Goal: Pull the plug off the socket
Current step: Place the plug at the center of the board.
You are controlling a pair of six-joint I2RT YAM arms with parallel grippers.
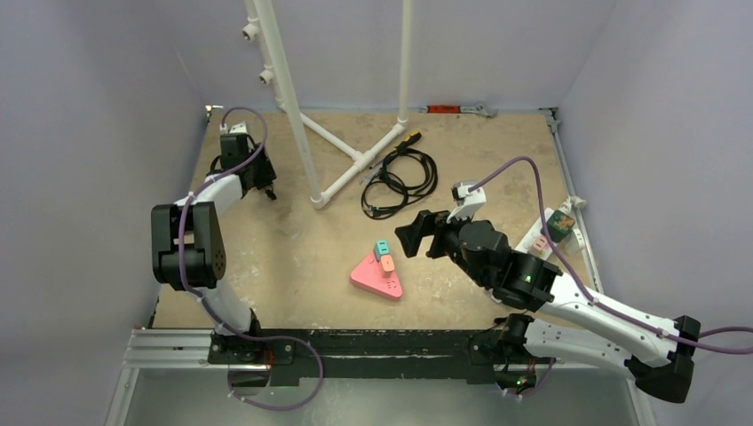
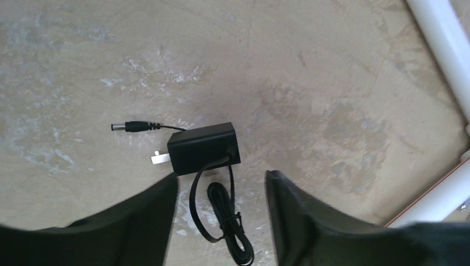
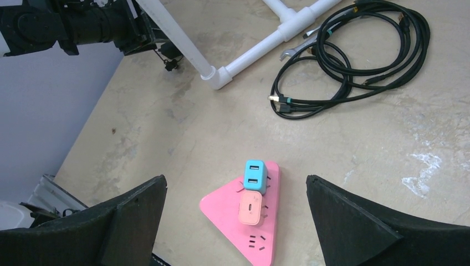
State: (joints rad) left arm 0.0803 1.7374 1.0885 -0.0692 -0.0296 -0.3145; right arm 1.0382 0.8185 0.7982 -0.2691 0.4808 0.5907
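While the right gripper (image 1: 416, 238) hangs with its jaws wide open and nothing in them, just to the right of the pink socket (image 1: 376, 277), the job itself hasn't started as far as I can tell. The socket is a pink triangle lying flat around the middle of the table (image 1: 293, 266). It has a blue plug (image 3: 254, 176) on its far end and a peach plug (image 3: 250, 209) right next to it on the near side, both seated.

The left gripper (image 1: 264, 185) is way off at the far left. Its fingers are apart over a black adapter (image 2: 203, 148) that lies loose on the table, gripping nothing.

Here's what worries me:

- The two plugs sit so tight together that a wide grab could clamp both, or nip the socket's edge along with one.
- Nothing pins the socket down. With the left arm well apart from it, my guess is a pull lifts or drags the whole pink thing instead of freeing the plug.
- A pull off to the side rather than along the prongs could jam them.

Honestly, I'd want that left arm holding the socket first.
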